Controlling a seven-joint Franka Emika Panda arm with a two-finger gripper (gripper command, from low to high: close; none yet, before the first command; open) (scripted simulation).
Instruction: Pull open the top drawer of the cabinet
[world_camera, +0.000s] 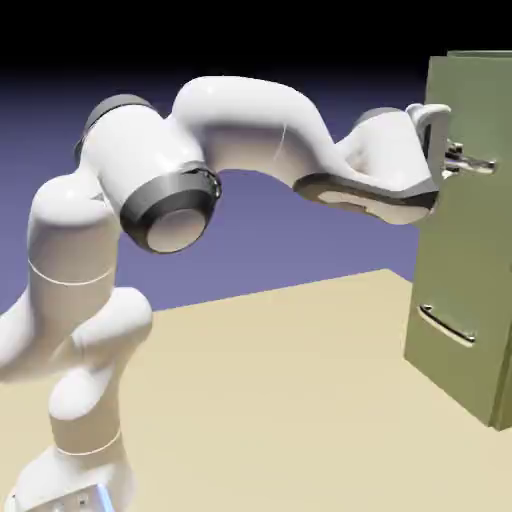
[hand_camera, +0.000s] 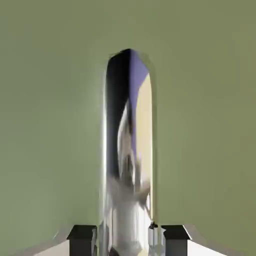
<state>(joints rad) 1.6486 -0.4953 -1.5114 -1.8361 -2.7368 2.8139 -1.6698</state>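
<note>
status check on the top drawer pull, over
Gripper shut on the top drawer's handle. Top drawer front looks flush with the cabinet, not yet pulled out. Nothing in the way.

The cabinet (world_camera: 470, 250) is cut off by the exterior view's right edge.

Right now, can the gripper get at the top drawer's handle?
Probably yes: the gripper is already at the top drawer's handle, fingertips either side of the bar, apparently shut on it, nothing between.
</note>
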